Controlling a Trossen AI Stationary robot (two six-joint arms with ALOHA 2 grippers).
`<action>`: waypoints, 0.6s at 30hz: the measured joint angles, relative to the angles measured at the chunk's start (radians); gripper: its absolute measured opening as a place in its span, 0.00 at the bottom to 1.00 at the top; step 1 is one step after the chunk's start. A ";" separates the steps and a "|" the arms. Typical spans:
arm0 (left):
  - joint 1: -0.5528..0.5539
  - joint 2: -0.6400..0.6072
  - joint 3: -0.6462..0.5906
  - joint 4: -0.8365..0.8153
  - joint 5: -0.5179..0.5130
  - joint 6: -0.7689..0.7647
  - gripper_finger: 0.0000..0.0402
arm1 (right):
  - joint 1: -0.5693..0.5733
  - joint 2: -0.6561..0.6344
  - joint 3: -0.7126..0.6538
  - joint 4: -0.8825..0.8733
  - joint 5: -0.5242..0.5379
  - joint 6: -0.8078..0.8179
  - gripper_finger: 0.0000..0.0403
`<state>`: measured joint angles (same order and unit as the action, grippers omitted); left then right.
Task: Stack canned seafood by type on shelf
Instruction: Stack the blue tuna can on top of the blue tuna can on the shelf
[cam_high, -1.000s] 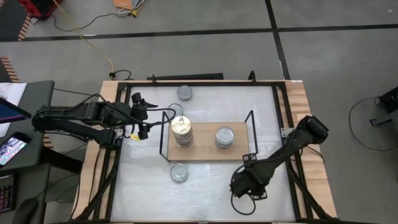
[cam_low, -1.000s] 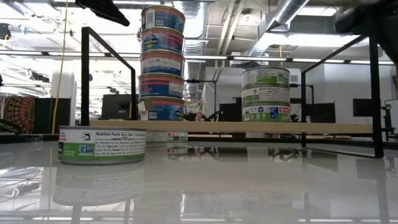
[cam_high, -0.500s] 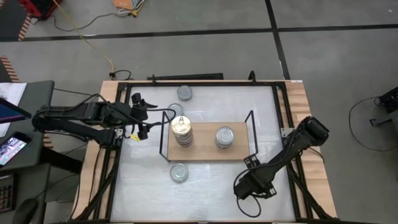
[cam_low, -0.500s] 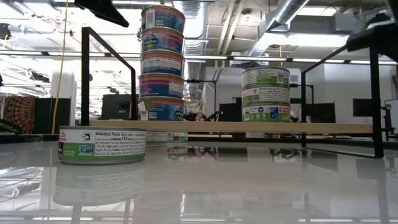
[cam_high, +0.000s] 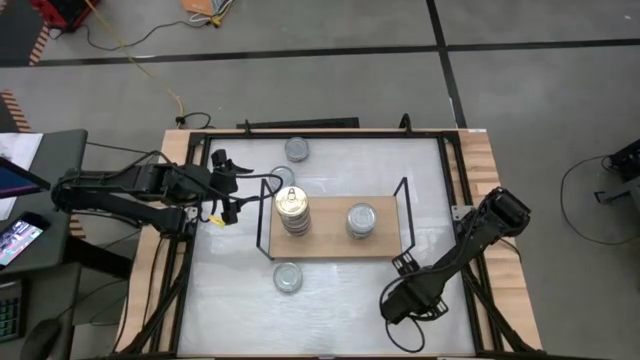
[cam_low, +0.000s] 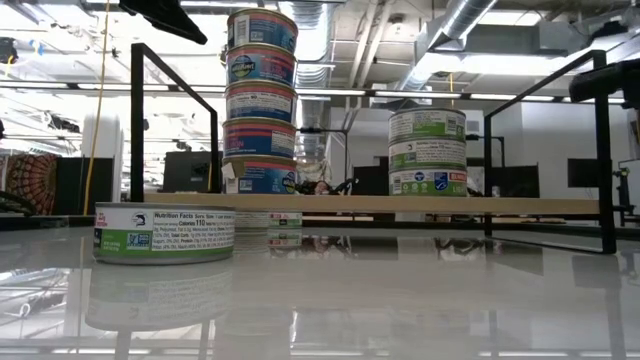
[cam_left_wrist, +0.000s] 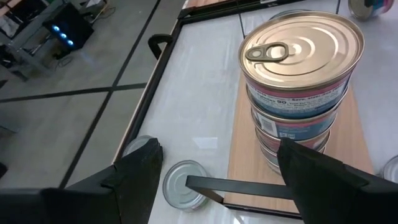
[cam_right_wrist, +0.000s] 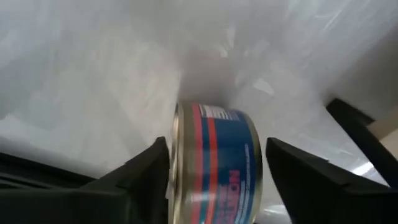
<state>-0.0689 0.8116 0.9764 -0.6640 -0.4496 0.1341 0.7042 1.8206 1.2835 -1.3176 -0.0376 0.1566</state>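
Your right gripper sits low at the near right of the white tabletop, clear of the shelf. It is closing around a blue-and-red tin, not yet gripped, on edge between its two fingers.

Your left gripper hovers just left of the shelf, fingers spread with nothing between them, looking across at the tall stack.

On the wooden shelf you have two piles: a tall stack of gold-lidded tins at the left end and a shorter stack of green-labelled tins to its right, well apart.

Loose tins on the table: one green-labelled tin just near of the shelf, one silver-lidded tin at the far edge, another tin just beyond the shelf's far left corner.
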 joint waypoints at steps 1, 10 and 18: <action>0.000 0.000 0.000 0.000 0.000 0.000 0.75 | 0.000 0.000 0.000 0.002 0.000 0.000 0.70; 0.000 0.000 0.000 -0.009 0.000 -0.005 0.75 | 0.010 0.000 0.000 0.011 -0.017 -0.001 0.38; 0.001 0.000 0.000 -0.016 -0.001 -0.008 0.75 | -0.034 0.000 0.085 0.012 -0.017 0.284 0.34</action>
<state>-0.0681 0.8116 0.9764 -0.6796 -0.4503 0.1263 0.6705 1.8206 1.3681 -1.3055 -0.0550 0.4410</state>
